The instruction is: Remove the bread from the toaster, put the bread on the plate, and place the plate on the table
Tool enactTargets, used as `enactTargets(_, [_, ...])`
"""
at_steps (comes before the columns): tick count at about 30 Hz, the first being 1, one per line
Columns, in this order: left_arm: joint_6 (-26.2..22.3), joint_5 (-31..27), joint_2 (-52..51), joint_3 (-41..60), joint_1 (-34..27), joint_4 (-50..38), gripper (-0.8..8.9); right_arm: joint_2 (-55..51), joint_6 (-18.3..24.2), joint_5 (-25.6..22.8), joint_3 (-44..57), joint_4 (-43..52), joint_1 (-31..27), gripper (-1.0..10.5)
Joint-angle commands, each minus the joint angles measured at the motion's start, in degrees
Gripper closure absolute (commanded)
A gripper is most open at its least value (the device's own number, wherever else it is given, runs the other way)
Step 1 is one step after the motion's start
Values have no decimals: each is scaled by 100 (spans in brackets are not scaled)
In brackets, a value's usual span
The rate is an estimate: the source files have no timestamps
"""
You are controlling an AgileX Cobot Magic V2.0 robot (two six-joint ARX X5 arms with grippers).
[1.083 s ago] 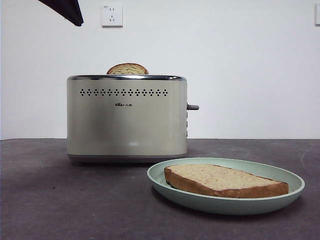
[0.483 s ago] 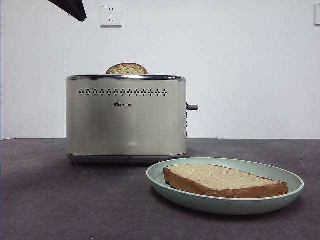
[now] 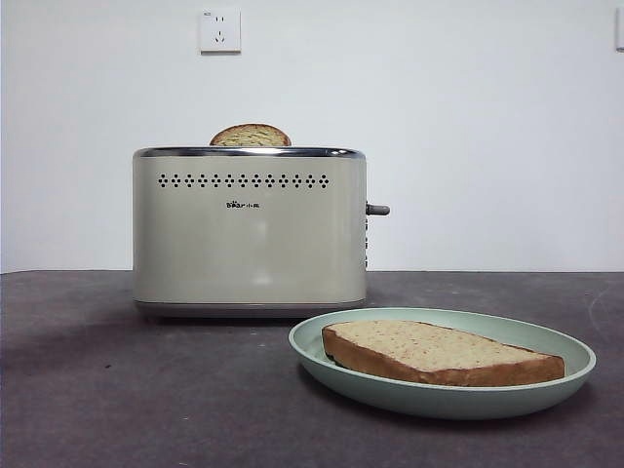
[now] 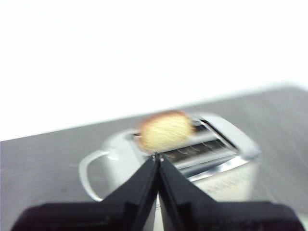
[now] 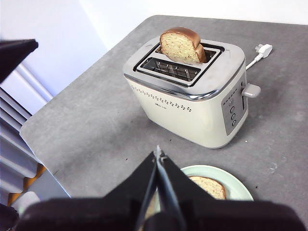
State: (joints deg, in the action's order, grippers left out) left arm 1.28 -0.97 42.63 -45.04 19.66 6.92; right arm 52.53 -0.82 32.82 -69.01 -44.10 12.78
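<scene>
Surface (image 3: 117, 390) dark and bare apart from three things, plate already down on it. Toaster (image 3: 250, 232) upright behind, near slot empty in the right wrist view, second slice (image 3: 251, 136) poking its domed top from the far slot. Plate (image 3: 546, 388) in front and to one side of the toaster, apart from it. Bread (image 3: 439, 352) flat inside the plate's rim. Black tip at the top corner of the front view a moment ago, now gone. Left tool (image 4: 158, 156) pressed together, pinching nothing, held high, back from the toaster. Right tool (image 5: 158, 153) likewise pressed together and empty, high over the plate. Task apparently finished, arms pulling clear.
</scene>
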Motion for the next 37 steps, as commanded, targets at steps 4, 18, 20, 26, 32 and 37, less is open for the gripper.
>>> enactTargets(4, [372, -15, -1384, 1803, -822, -304, 817, -4, 31, -15, -15, 24, 7, 946])
enactTargets(18, [953, -44, -3646, 4286, -1808, -306, 817, -4, 31, -17, -15, 24, 7, 946])
enactTargets(20, [1032, -46, -3814, 4474, -1880, -295, 817, -4, 31, -15, -15, 24, 7, 946])
enactTargets(26, [1032, -269, -4271, 4487, -1941, 337, 817, -7, 31, -15, -15, 22, 7, 946])
enactTargets(32, [898, -332, -4249, 4487, -1943, 374, 817, -7, 31, -17, -15, 13, 4, 946])
enactTargets(37, [905, -334, -4245, 4487, -1943, 326, 817, -7, 31, -17, -15, 13, 4, 946])
